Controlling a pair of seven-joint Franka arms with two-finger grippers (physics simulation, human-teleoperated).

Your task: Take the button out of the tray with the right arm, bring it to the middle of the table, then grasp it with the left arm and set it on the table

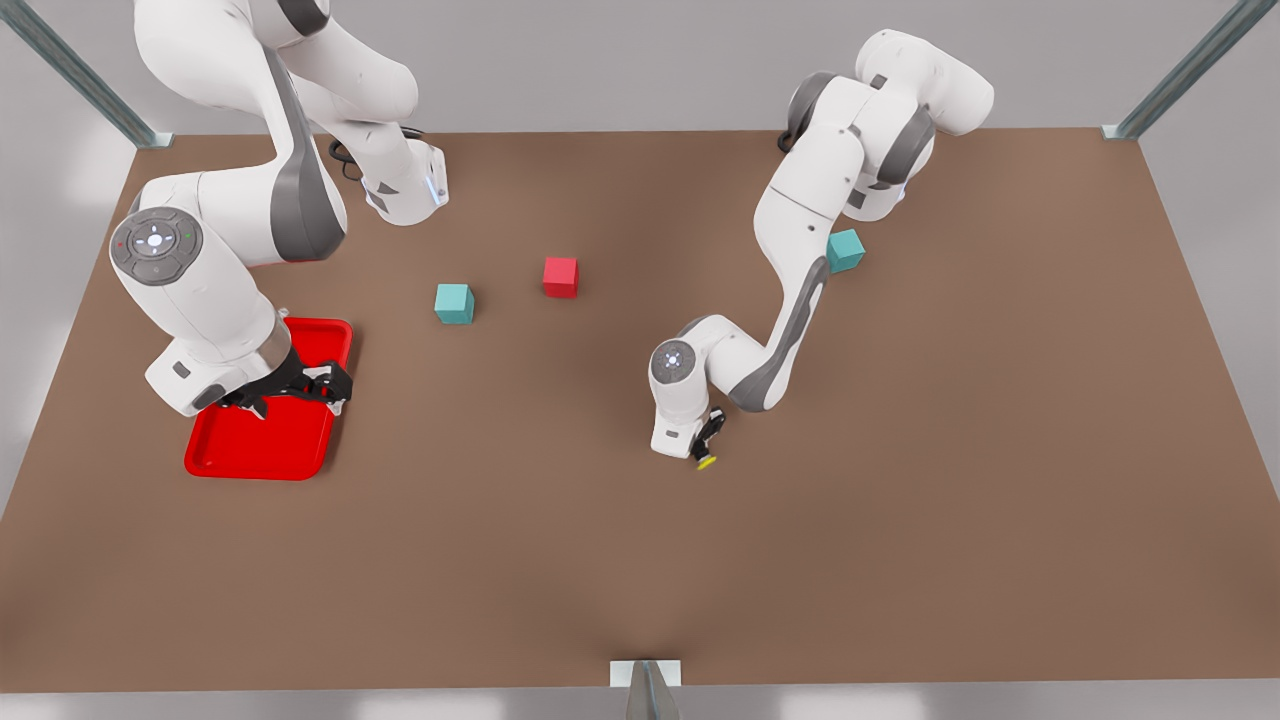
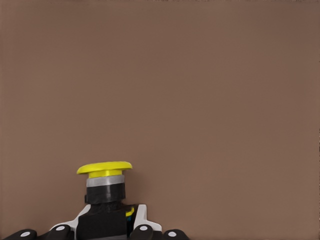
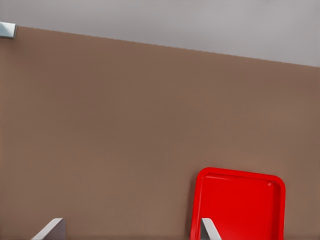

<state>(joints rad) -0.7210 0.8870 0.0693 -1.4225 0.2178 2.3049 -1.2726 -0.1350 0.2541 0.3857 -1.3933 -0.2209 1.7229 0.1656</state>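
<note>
Left gripper (image 1: 707, 432): clamped on the button (image 1: 706, 461) by its black body, yellow cap outermost, low over mid-counter (image 1: 900, 520), evidently for setting down. Right gripper (image 1: 300, 385): fingers spread, nothing held, parked over the tray (image 1: 255, 455), apparently waiting aside.

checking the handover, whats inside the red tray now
The tray floor visible in both views is bare red; the right tool above it covers part. The button is in the left tool.
</note>
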